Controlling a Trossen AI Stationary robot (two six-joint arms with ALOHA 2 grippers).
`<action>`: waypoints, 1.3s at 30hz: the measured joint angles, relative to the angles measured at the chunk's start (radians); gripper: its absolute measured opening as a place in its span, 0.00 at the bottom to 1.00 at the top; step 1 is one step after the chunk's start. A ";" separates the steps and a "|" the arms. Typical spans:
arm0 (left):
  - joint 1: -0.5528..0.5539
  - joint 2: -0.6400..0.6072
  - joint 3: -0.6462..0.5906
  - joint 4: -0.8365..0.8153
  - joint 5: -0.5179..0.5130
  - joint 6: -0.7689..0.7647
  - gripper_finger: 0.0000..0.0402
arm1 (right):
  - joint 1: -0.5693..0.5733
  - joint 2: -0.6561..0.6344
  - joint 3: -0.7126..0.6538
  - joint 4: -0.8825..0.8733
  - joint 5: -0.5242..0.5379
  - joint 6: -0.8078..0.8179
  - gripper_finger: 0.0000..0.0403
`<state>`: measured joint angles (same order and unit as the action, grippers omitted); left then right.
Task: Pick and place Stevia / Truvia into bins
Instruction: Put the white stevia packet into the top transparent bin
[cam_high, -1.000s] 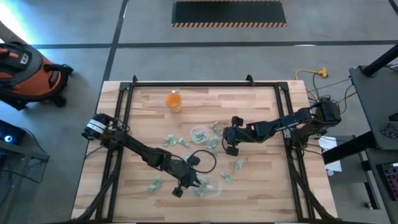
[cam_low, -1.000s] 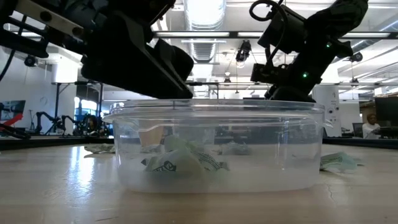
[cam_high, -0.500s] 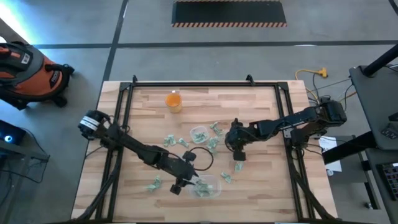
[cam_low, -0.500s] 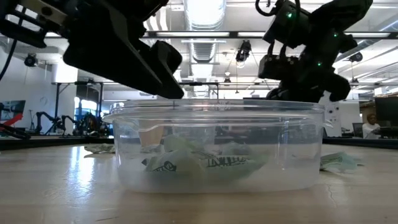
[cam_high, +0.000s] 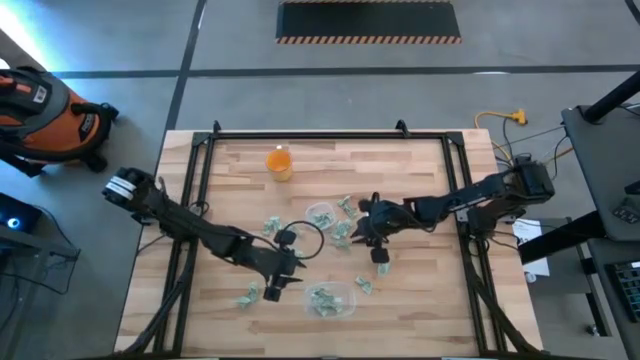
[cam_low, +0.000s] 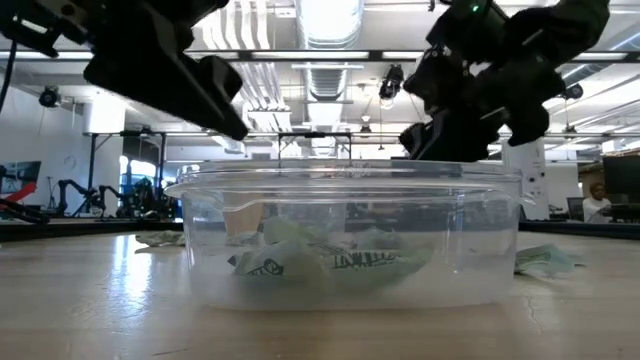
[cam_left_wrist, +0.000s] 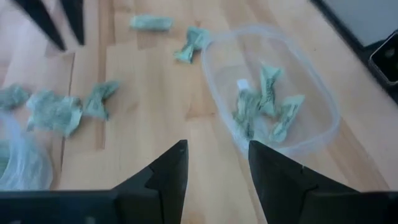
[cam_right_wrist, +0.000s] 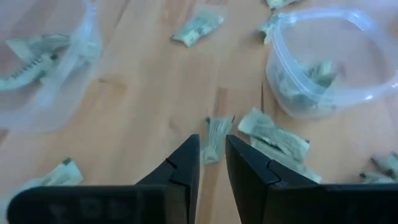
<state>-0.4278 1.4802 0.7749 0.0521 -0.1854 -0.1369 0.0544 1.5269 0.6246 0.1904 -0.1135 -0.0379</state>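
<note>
High view puts your left gripper (cam_high: 272, 287) beside the tub (cam_high: 331, 299), fingers parted and empty, with several sachets (cam_left_wrist: 264, 102) lying inside that tub. Your right gripper (cam_high: 365, 233) sits near the round cup (cam_high: 320, 215), its fingers narrowly apart above 1 sachet (cam_right_wrist: 214, 137) on the table (cam_high: 420, 180). Other sachets lie scattered between the 2 bins.

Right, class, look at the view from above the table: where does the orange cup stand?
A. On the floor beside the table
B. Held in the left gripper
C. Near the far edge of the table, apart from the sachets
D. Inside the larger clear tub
C: the orange cup stands alone near the table's far edge, well away from the scattered sachets, the tub and both arms.
</note>
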 joint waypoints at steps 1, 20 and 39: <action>-0.001 -0.004 -0.004 0.005 -0.007 -0.011 0.38 | 0.000 0.012 0.000 -0.003 0.001 0.000 0.17; -0.008 -0.059 -0.046 0.010 -0.056 -0.040 0.38 | 0.000 0.134 0.007 0.077 0.008 0.143 0.44; -0.009 -0.058 -0.048 0.010 -0.055 -0.040 0.38 | 0.018 0.212 0.007 0.158 0.047 0.143 0.45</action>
<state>-0.4370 1.4220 0.7268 0.0622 -0.2405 -0.1768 0.0724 1.7385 0.6319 0.3485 -0.0669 0.1051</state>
